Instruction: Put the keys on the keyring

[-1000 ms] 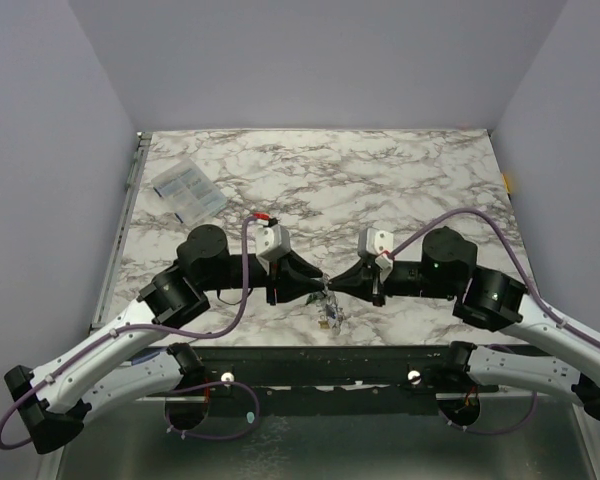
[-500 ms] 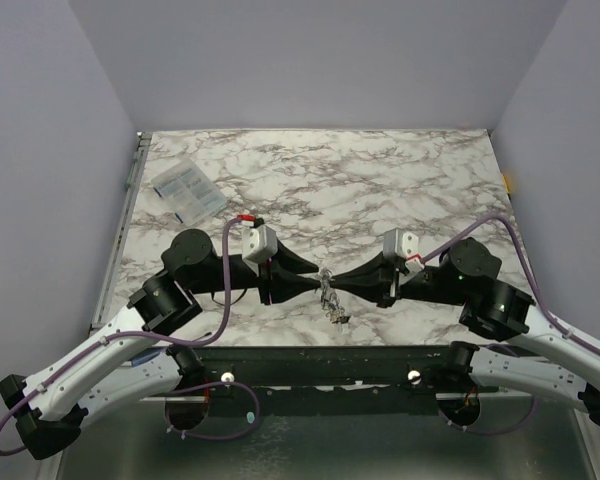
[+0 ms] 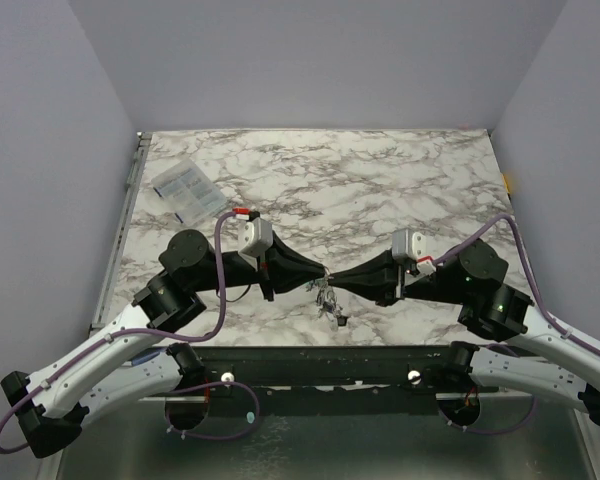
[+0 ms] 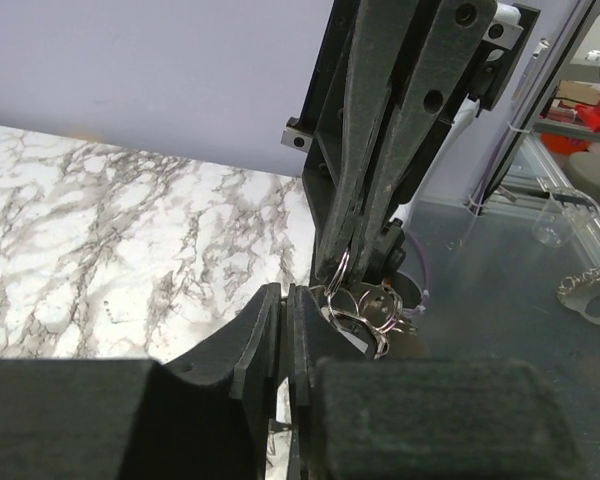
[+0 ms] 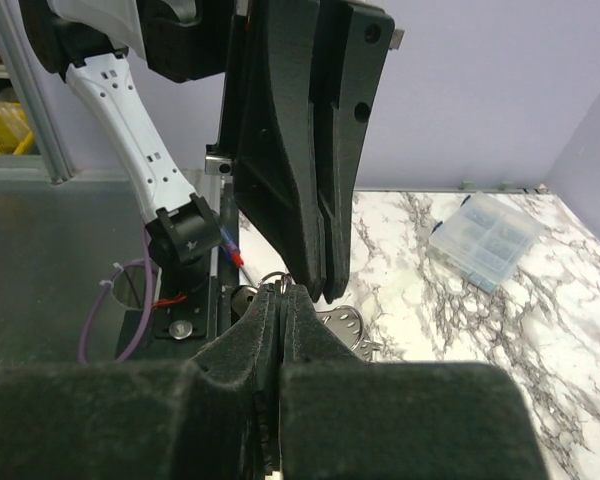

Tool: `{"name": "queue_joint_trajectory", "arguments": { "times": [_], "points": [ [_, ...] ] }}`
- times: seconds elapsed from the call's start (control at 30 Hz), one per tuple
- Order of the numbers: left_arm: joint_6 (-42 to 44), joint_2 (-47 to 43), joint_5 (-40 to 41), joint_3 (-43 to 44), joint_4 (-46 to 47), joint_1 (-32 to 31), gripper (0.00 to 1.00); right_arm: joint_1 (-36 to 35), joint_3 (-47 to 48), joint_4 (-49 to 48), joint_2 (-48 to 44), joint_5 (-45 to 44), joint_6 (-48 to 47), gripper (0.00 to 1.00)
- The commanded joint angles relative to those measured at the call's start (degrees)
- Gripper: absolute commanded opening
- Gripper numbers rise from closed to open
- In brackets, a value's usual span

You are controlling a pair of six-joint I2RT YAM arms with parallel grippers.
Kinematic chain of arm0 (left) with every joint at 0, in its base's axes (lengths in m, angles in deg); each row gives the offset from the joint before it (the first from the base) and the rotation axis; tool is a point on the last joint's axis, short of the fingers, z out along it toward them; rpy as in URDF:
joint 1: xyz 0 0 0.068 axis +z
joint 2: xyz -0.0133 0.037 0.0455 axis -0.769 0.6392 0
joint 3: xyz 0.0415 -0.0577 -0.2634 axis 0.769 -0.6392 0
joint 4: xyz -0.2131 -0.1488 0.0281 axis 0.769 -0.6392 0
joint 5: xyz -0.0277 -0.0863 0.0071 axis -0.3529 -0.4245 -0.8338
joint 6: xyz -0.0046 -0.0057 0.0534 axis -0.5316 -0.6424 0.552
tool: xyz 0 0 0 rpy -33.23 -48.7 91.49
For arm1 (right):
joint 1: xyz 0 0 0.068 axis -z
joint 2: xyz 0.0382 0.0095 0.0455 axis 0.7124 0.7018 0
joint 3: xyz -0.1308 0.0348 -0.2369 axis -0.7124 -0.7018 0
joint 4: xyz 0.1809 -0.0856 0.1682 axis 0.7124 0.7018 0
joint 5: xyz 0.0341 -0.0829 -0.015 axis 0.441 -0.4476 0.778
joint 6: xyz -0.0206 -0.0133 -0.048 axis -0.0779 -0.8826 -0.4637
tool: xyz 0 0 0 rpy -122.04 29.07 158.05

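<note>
Over table [image 3: 400, 180] front edge: right gripper [image 3: 333, 279] clenched on keyring [image 4: 337, 281], keys [image 3: 329, 301] dangling; left gripper [image 3: 322, 277] also closed.

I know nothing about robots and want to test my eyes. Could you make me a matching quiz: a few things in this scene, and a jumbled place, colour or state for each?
Things:
1. clear plastic box
2. bunch of keys
3. right gripper
4. table

Descriptions:
A. jaws closed
B. white and grey marble pattern
C. far left of the table
D. middle, by the near edge

Pairs: 1-C, 2-D, 3-A, 4-B
</note>
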Motion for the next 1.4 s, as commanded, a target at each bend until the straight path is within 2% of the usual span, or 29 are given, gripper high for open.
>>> {"name": "queue_joint_trajectory", "arguments": {
  "times": [0.0,0.17,0.2,0.33,0.4,0.53,0.9,1.07,1.23,1.37],
  "points": [
    [-1.85,0.04,-0.65,-1.13,2.65,-0.14,0.12,-0.42,-0.10,-5.51,-0.71,1.13,-0.50,0.01],
    [-2.91,-0.83,0.32,-2.05,3.23,-0.12,0.12,-0.42,-0.21,-6.85,-0.79,-0.17,-0.92,0.01],
    [-3.16,-1.23,1.10,-2.27,3.34,-0.10,0.15,-0.44,-0.13,-6.78,-0.73,-0.17,-1.02,0.01],
    [-4.04,-3.23,7.04,-2.17,2.26,-0.05,0.45,-0.42,0.58,-4.39,-0.32,0.48,-1.48,0.01],
    [-4.39,-4.31,12.62,-0.93,-0.28,-0.12,0.51,-0.42,0.71,-3.25,-0.58,0.57,-1.56,0.01],
    [-8.40,-4.13,22.31,2.79,-7.87,-0.02,0.51,-0.42,-0.04,-2.46,-1.46,-1.12,-1.57,0.01],
    [-20.52,-2.63,16.05,6.90,-10.63,-0.14,0.44,-0.37,-0.90,-4.69,-2.03,-5.44,-1.92,0.01],
    [-26.01,-0.39,13.74,9.70,-11.47,-0.10,0.44,-0.42,-0.64,-4.90,-2.23,-7.41,-2.53,0.01],
    [-27.17,1.01,9.92,10.36,-11.57,-0.05,0.44,-0.42,-0.52,-6.04,-2.80,-9.02,-2.71,0.01],
    [-26.64,0.84,10.03,9.02,-11.58,-0.08,0.43,-0.42,-0.39,-6.34,-2.75,-9.83,-2.90,0.01]
  ]
}}
